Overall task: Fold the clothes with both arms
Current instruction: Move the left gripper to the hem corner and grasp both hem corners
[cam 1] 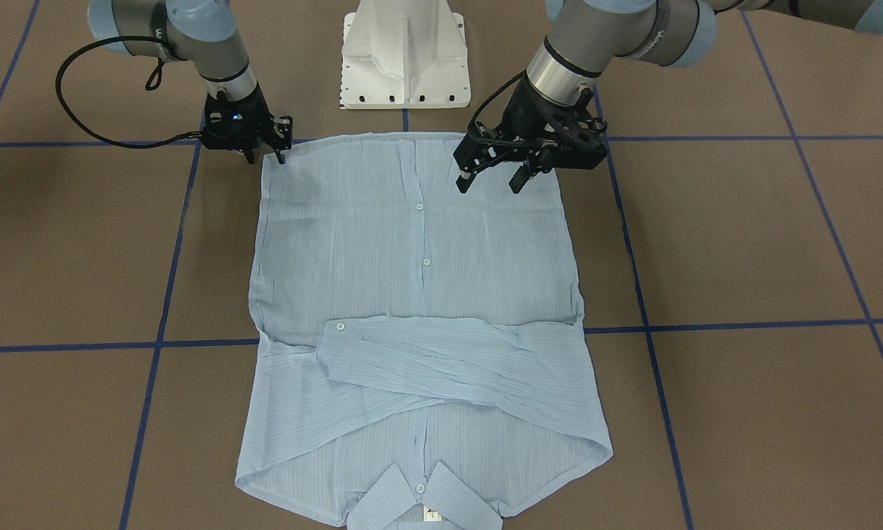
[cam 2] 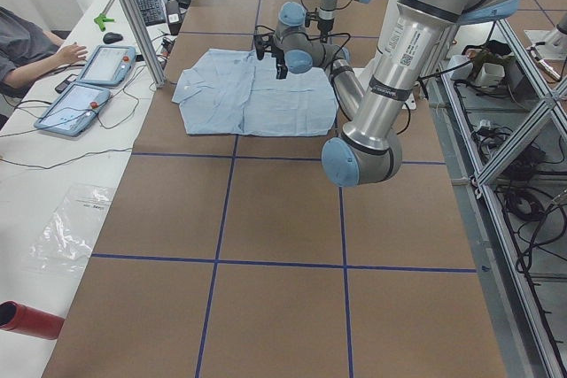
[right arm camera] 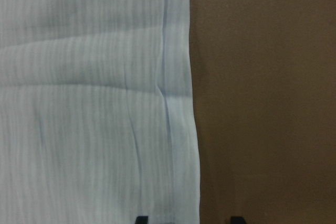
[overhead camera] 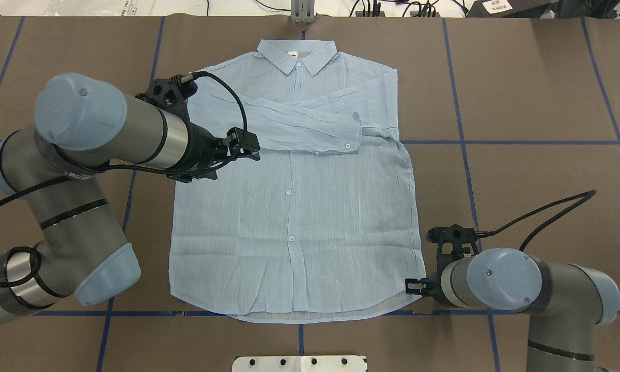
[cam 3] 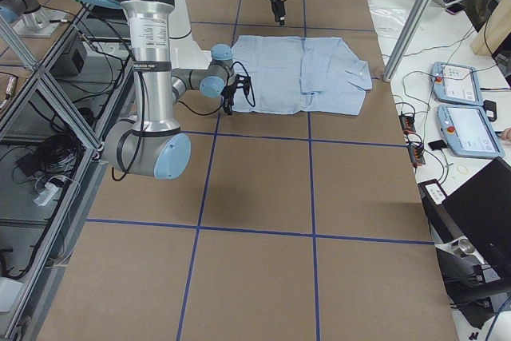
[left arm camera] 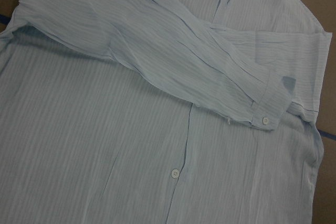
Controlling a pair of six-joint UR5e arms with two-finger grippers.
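The light-blue shirt [overhead camera: 294, 217] lies flat on the brown table, buttons up, with its collar [overhead camera: 297, 54] at the far side from me. Both sleeves are folded across the chest, and one cuff [overhead camera: 349, 139] lies on top. My left gripper [cam 1: 489, 182] is open and empty. It hovers over the shirt's left side, below the folded sleeves [overhead camera: 250, 150]. Its wrist view shows mostly the shirt [left arm camera: 131, 129] and the cuff [left arm camera: 268, 108]. My right gripper [cam 1: 265, 157] is open at the shirt's near right hem corner [overhead camera: 412, 285]. Its fingertips [right arm camera: 140, 219] straddle the shirt's side edge [right arm camera: 191, 103].
My white pedestal base [cam 1: 405, 59] stands just behind the hem. Blue tape lines [overhead camera: 462, 142] cross the table. In the exterior left view an operator [cam 2: 27, 42] sits at a side bench with tablets [cam 2: 84, 95] beyond an aluminium post [cam 2: 133, 15].
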